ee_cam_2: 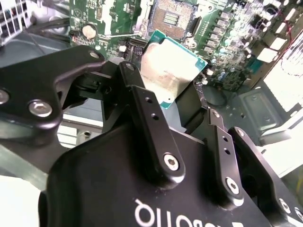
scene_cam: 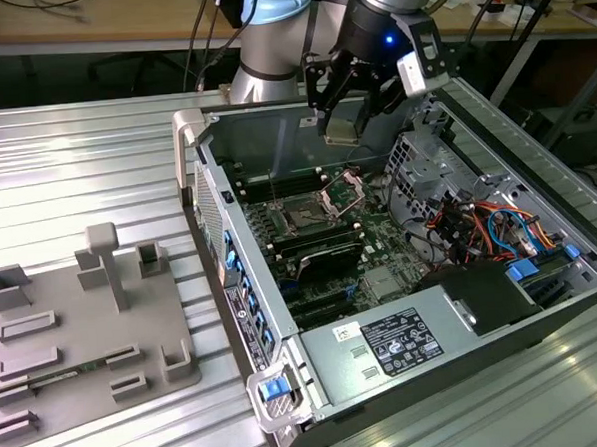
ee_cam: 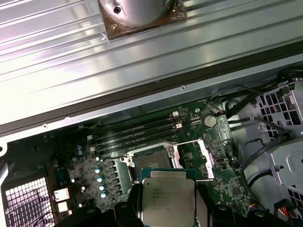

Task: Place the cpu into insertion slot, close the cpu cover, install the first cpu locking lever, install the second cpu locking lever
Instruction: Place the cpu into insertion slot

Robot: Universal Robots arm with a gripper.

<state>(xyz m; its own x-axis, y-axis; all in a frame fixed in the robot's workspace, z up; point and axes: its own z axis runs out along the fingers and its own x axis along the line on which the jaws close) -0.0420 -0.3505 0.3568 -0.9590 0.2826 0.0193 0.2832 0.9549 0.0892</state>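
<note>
In the exterior view my gripper [scene_cam: 341, 121] hangs above the open computer case, shut on the cpu [scene_cam: 341, 130]. The cpu is a flat square chip with a silvery top. Both wrist views show it clamped between the black fingers [ee_cam_2: 144, 101], cpu [ee_cam_2: 169, 71] and cpu [ee_cam: 168, 201]. Below and ahead of it on the green board lies the insertion slot [scene_cam: 306, 217], dark, square and bare [ee_cam: 150, 161] [ee_cam_2: 171, 16]. The cpu cover [scene_cam: 360, 187] stands swung up beside the slot, a thin metal frame [ee_cam: 207, 160]. The chip is held apart from the board, well above the slot.
Long black memory slots [ee_cam: 137, 135] run beside the socket. A grey power supply [scene_cam: 405, 343] fills the case's near end, and a drive cage with coloured cables [scene_cam: 479, 219] is at the exterior view's right. A grey parts fixture [scene_cam: 74, 325] lies outside the case.
</note>
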